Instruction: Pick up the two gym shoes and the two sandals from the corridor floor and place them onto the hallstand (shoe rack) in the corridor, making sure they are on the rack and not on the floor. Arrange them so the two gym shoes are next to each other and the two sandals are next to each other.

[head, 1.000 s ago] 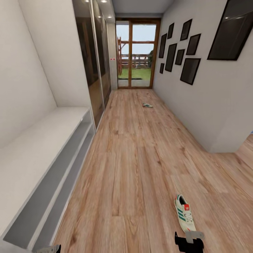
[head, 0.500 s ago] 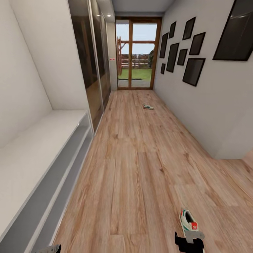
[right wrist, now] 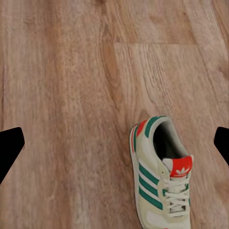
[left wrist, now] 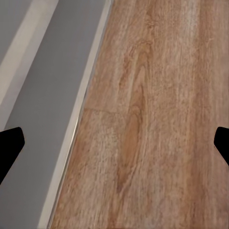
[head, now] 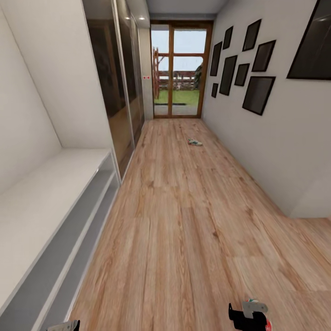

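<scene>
The corridor floor (head: 184,220) is long, made of light brown wood planks, and it runs up to a glass door (head: 178,71) with a brown frame at the far end. Dark picture frames (head: 257,94) hang on the white wall on the right side. On the left side stand tall dark shiny cupboard doors (head: 117,87), and nearer to the robot is the hallstand (head: 50,207), pale grey, with its open shelves facing the floor. One gym shoe (right wrist: 162,176) lies on the floor right under the right gripper (right wrist: 114,143), at the near edge of the floor. It is white with green stripes and a red heel, and it lies the long way along the planks. Its heel end is the end nearer the middle of the right wrist view. The other gym shoe (head: 194,142) lies far away, close to the door, and is too small to tell which way it points. Nothing stands on the floor between the two shoes. The right gripper's fingers are wide apart and hold nothing. The left gripper (left wrist: 114,143) hangs over the floor just beside the hallstand's bottom edge, its fingers wide apart too.
</scene>
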You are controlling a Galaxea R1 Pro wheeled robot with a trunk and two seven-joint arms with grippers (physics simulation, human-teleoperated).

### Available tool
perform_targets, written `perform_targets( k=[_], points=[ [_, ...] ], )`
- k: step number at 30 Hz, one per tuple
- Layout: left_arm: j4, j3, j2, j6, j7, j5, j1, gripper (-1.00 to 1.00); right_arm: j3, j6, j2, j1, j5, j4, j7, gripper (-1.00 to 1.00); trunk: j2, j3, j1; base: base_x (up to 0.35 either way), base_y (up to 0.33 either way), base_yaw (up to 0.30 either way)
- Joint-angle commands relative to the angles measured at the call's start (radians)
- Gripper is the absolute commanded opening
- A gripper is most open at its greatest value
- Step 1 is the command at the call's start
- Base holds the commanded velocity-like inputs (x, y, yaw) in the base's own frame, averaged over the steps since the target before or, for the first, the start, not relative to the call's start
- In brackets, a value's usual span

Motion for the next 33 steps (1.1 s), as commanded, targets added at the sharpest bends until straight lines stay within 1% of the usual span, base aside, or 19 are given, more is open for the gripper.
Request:
perform_targets(
  k=[1,33],
  points=[
    [0.001,0.006,0.000,-0.003,-0.007,0.001,-0.001,1.00,-0.007,-0.002,0.000,-0.001,0.010,0.001,-0.004,1.00,0.000,-0.001,0.000,0.338,0.000,0.000],
    [0.001,0.007,0.000,-0.005,-0.007,0.001,-0.001,1.00,-0.008,-0.002,0.000,0.000,0.010,0.001,-0.004,1.00,0.000,-0.001,0.000,0.338,0.000,0.000]
  ],
)
